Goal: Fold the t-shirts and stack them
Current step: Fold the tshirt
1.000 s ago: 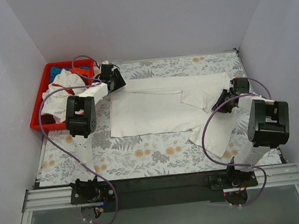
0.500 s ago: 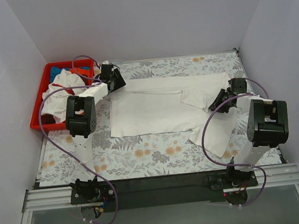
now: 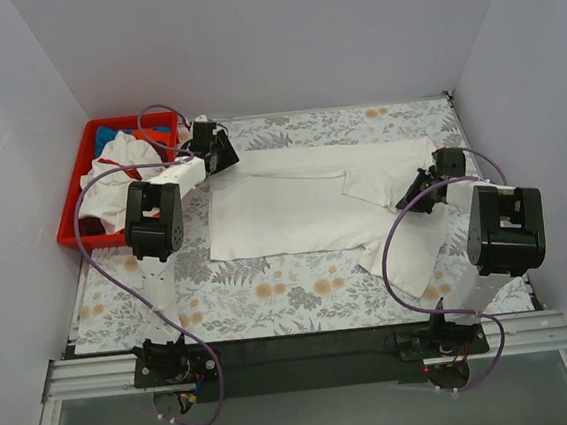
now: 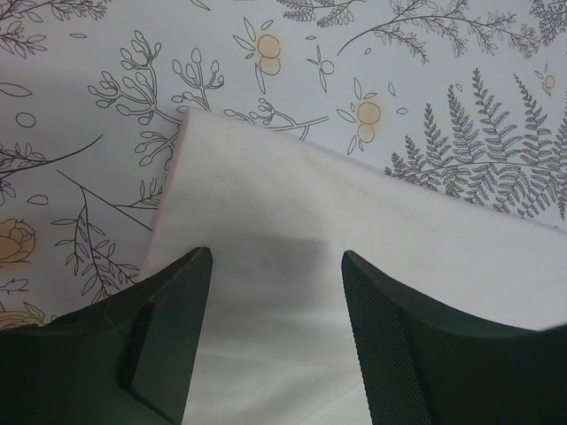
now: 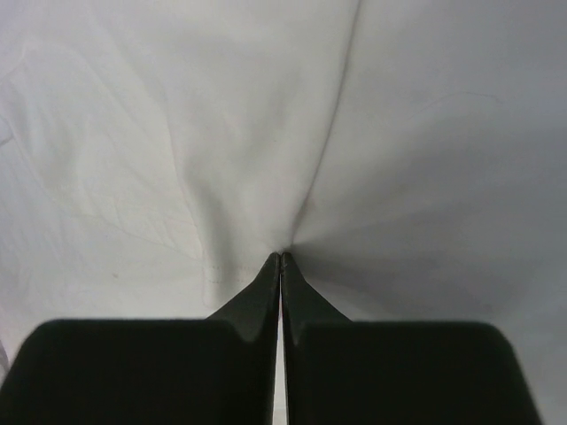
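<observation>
Right wrist: puckered white t-shirt (image 5: 177, 133) (soft)

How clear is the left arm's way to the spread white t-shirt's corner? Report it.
Probably yes: the left arm holds its jaws open right above the white t-shirt corner, nothing lying between.

White t-shirt (image 3: 284, 212) on grey-and-orange floral table covering (image 3: 271, 294), red bin (image 3: 68, 213).
</observation>
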Robot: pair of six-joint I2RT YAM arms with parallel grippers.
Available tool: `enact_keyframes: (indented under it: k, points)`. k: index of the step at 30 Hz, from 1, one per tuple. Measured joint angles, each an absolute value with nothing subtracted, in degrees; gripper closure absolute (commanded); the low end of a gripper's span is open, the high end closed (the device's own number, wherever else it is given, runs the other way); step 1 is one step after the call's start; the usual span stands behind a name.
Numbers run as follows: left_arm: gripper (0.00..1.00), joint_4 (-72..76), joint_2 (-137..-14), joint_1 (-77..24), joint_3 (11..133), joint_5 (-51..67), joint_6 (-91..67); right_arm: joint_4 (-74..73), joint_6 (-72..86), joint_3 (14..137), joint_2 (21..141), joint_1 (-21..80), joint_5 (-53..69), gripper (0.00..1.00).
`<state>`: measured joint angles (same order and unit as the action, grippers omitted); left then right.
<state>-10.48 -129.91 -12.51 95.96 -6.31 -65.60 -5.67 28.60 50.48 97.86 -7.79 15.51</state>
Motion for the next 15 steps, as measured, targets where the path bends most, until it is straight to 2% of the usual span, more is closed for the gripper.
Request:
enact_keyframes:
  k: [15]
  points:
    - [0.40,-10.5,-130.0,-12.6,96.0,-6.6,-65.6,-11.5,25.3,52.4,96.1,-7.6,9.2,0.99]
